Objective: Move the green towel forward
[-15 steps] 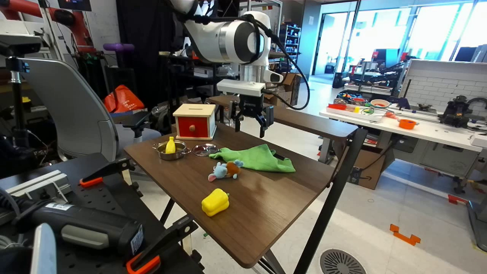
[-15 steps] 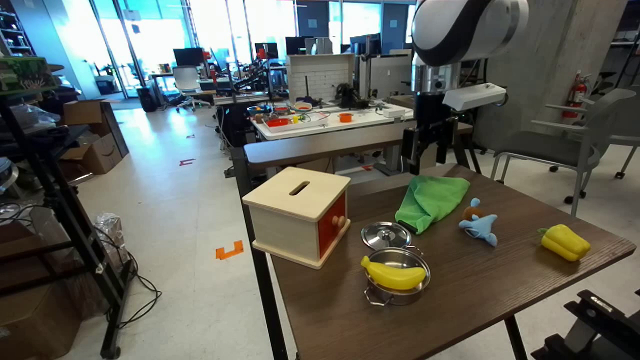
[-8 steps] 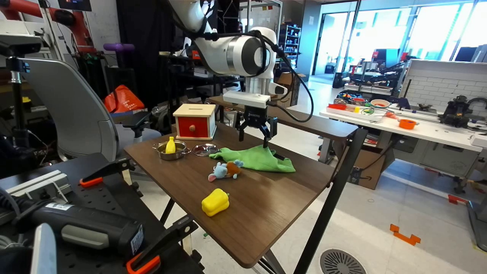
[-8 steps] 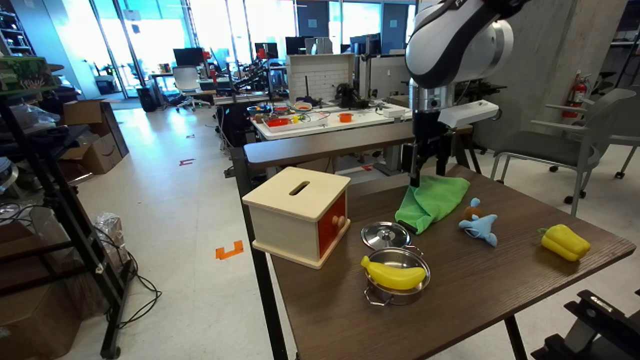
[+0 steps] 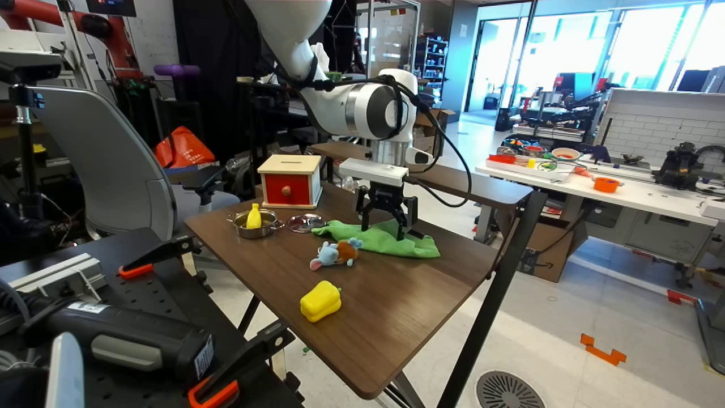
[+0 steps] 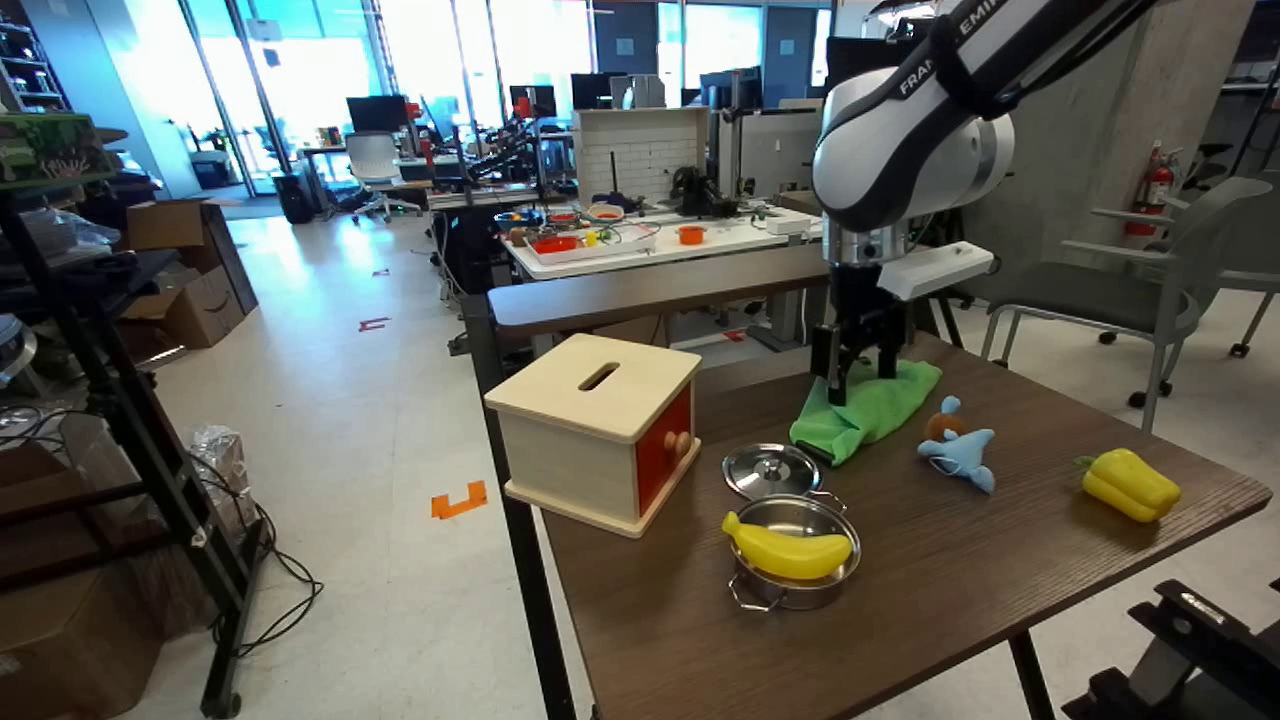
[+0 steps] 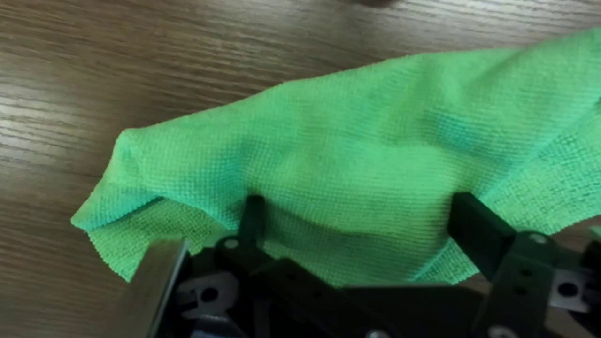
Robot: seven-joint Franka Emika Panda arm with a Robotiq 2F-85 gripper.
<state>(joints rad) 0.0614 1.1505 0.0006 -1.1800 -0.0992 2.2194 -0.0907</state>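
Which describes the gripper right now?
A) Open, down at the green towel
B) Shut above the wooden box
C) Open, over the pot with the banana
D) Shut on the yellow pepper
A: in the wrist view the gripper has its jaws well apart, with the green towel showing between and beyond them.

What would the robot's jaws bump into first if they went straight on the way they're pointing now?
The green towel: the jaws stand open, pointing down at it, and may be touching it; exact contact is hard to judge. Past it would likely come the table.
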